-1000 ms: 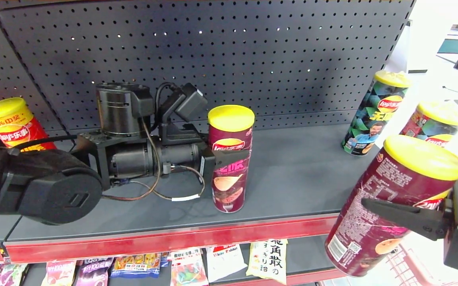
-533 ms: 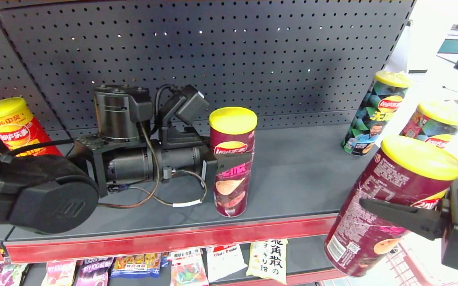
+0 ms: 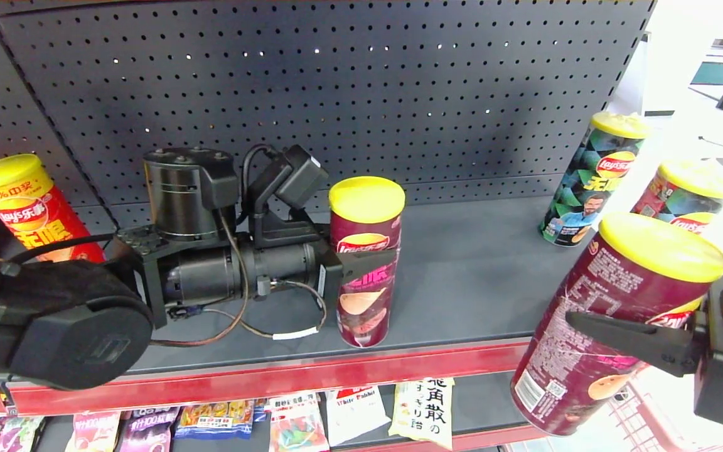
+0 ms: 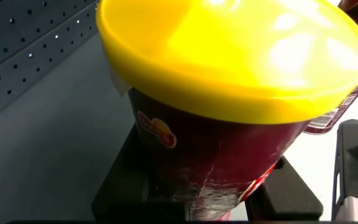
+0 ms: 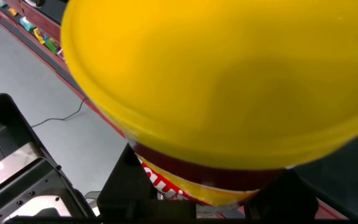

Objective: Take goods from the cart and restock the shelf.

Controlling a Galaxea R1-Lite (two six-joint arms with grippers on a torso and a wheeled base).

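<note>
Two maroon cans in play. Left gripper (image 3: 368, 258) stayed clamped on first can (image 3: 361, 307) and eased it lower, base seemingly down on shelf (image 3: 462, 270), near shelf's front edge. Right gripper (image 3: 619, 342) clenched second can (image 3: 594, 301) off shelf's right end and barely budged. Guessing release next.

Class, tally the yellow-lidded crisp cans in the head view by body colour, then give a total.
maroon cans: 2
red can: 1
patterned cans: 2
Total: 5
</note>
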